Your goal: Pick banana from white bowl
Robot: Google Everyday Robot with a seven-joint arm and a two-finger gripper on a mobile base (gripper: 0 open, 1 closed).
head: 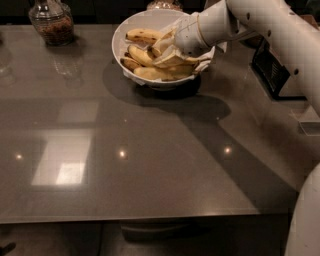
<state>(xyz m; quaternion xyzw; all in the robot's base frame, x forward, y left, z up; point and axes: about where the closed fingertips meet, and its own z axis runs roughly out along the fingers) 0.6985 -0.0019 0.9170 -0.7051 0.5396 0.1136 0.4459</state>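
Observation:
The white bowl (125, 30) stands at the far middle of the grey table and holds several yellow bananas (141, 36) on crumpled white paper. My gripper (167, 47) reaches in from the right on the white arm and sits low in the bowl, among the bananas on its right side. A banana (172, 60) lies right at the gripper's tip. The arm's wrist hides the bowl's right rim.
A glass jar (50, 20) with dark contents stands at the far left. Another jar (164, 5) shows behind the bowl. A black device (272, 67) sits at the right edge. The grey table (125, 150) stretches toward me.

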